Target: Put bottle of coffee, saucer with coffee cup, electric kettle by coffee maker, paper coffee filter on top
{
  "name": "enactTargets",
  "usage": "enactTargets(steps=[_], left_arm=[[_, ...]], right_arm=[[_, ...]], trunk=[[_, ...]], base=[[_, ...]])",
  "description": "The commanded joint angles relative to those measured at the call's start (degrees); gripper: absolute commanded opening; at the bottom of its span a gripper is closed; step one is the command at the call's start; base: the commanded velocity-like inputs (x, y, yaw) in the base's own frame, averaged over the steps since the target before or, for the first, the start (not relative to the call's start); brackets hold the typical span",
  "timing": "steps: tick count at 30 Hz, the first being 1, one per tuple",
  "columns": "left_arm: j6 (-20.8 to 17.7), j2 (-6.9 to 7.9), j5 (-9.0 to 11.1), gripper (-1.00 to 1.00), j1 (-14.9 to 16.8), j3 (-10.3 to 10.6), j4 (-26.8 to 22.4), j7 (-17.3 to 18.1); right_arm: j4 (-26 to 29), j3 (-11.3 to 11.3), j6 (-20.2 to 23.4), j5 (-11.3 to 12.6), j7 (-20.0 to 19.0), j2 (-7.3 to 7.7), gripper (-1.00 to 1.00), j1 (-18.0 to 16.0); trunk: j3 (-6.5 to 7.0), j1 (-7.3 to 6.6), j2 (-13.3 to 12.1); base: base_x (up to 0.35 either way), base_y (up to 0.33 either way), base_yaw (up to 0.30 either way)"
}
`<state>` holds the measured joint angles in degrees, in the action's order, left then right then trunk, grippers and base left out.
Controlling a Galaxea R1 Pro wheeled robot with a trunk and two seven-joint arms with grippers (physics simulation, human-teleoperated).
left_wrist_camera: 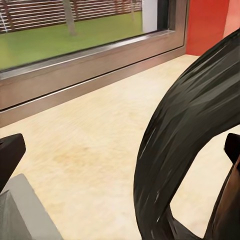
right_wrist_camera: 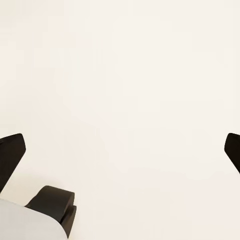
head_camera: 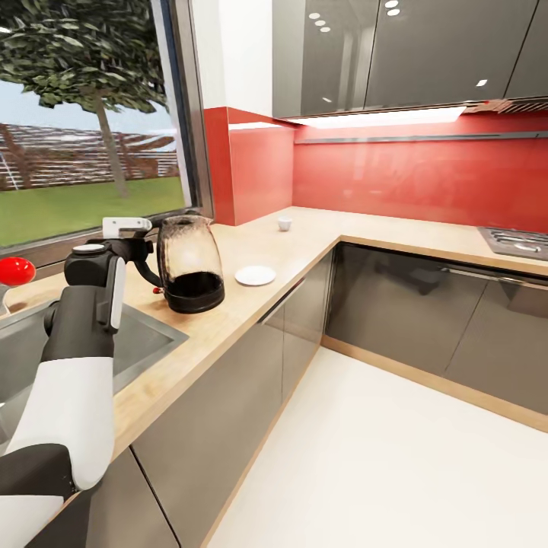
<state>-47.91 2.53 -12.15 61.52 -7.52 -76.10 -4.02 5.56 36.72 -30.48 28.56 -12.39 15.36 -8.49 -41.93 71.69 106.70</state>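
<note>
Nearest in, the left arm is reaching out over the steel sink (head_camera: 129, 342) and its left gripper (head_camera: 148, 262) is sitting right at the black handle of the electric kettle (head_camera: 190, 262) — from the head view the handle is mostly hidden behind the wrist. The left wrist view is showing that curved black handle (left_wrist_camera: 185, 145) running between the two dark fingertips (left_wrist_camera: 11, 152), which are standing wide apart with the handle touching neither pad that I can make out, so this gripper is reading as open around the handle. The kettle is standing upright on the light-wood bench (head_camera: 228, 320), just beside the sink's edge, under the window (head_camera: 84, 137). Just past it, the white saucer (head_camera: 255, 275) is lying flat on the bench, near the kettle but apart from it. Farther along, toward the red backsplash corner, the small white coffee cup (head_camera: 285, 223) is standing alone — well apart from the saucer. Over on the other side, the right gripper (right_wrist_camera: 120, 150) is hanging with its fingertips spread wide above pale floor (right_wrist_camera: 125, 75), nothing between them.
</note>
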Motion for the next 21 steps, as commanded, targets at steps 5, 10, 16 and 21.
enactTargets(steps=[5,10,16,21], left_arm=[[-0.3,0.09,0.1,1.0,0.0,0.0,0.0,-0.2],[-0.4,0.11,0.2,1.0,0.0,0.0,0.0,-0.2],[-0.4,0.07,0.1,1.0,0.0,0.1,0.0,-0.2],[-0.5,0.1,0.2,1.0,0.0,0.1,0.1,-0.2]], right_arm=[[0.0,0.2,-0.1,0.6,-0.4,0.02,1.0,0.0],[0.0,0.2,-0.1,0.6,-0.4,0.02,1.0,0.0],[0.0,0.2,-0.1,0.6,-0.4,-0.01,1.0,0.0],[0.0,0.2,-0.1,0.6,-0.4,-0.02,1.0,0.0]], trunk=[[-0.06,-0.01,0.0],[-0.06,-0.01,0.0],[-0.06,-0.01,0.0],[-0.06,-0.01,0.0]], base=[[0.0,0.0,0.0],[0.0,0.0,0.0],[0.0,0.0,0.0],[0.0,0.0,0.0]])
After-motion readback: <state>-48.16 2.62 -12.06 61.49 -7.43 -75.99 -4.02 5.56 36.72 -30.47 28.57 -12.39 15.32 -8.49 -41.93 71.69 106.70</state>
